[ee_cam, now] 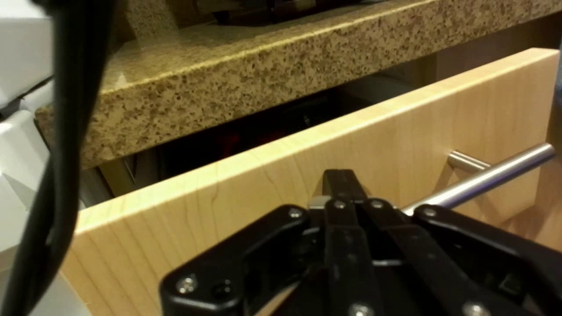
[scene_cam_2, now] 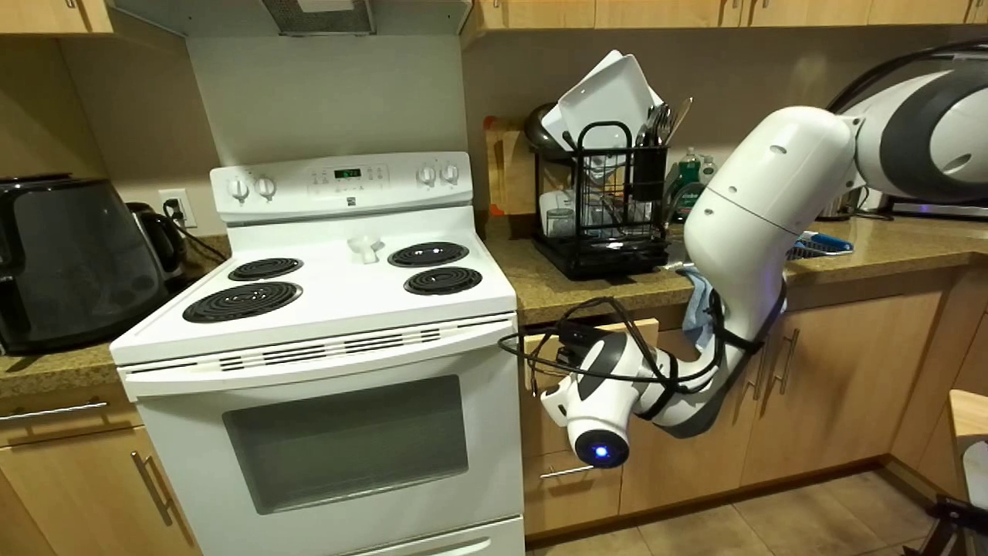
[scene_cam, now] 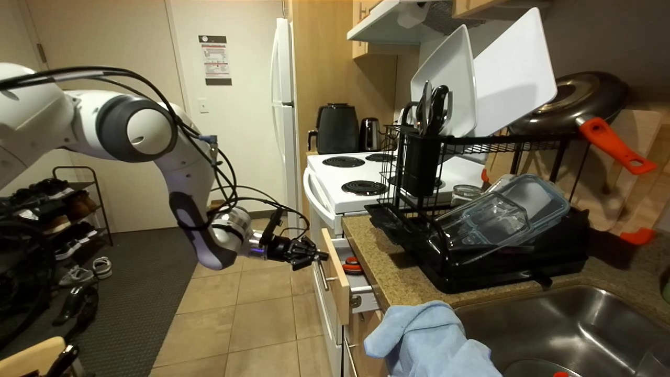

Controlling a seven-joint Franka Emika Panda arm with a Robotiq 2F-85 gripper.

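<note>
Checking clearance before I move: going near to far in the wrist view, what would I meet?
Gripper → drawer front → countertop edge → dish rack, only its dark base showing.

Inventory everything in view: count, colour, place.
countertops: two, speckled brown, flanking the stove
stove: one, white, between countertops
fridge: one, white, beyond the stove
air fryer: one, black, beside the stove
open drawer: one, light wood, under countertop
drawer handle: one, silver, drawer front
sink: one, steel, in countertop
cloth: one, light blue, by sink
dish rack: one, black, on countertop
pan: one, dark, red-handled, atop rack
dishes: at least two, white, atop rack
containers: several, clear, low in rack
shoes: many, mixed colours, across room
robot arm: one, white, beside drawer
gripper: one, black, shut, at drawer front
</note>
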